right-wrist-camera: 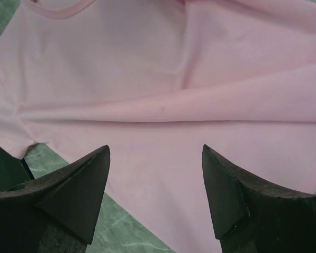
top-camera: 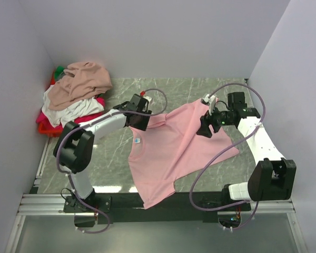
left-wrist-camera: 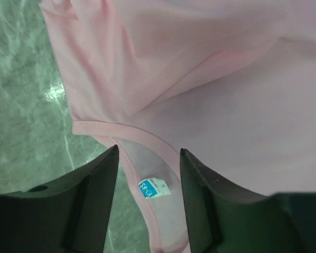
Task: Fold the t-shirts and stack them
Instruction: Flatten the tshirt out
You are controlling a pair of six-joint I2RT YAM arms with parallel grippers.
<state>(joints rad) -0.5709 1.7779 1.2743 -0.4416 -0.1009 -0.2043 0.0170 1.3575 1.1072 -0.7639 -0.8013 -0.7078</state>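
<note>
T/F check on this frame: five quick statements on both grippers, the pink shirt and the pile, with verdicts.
1. The left gripper is clamped on the pink t-shirt. False: its jaws stand open above the neckline and hold nothing.
2. The right gripper is open over the pink t-shirt. True.
3. The neck label is blue and white. True.
4. The pile of other shirts sits at the far right of the table. False: it is in the far left corner.
5. A tan shirt lies on top of the pile. True.
</note>
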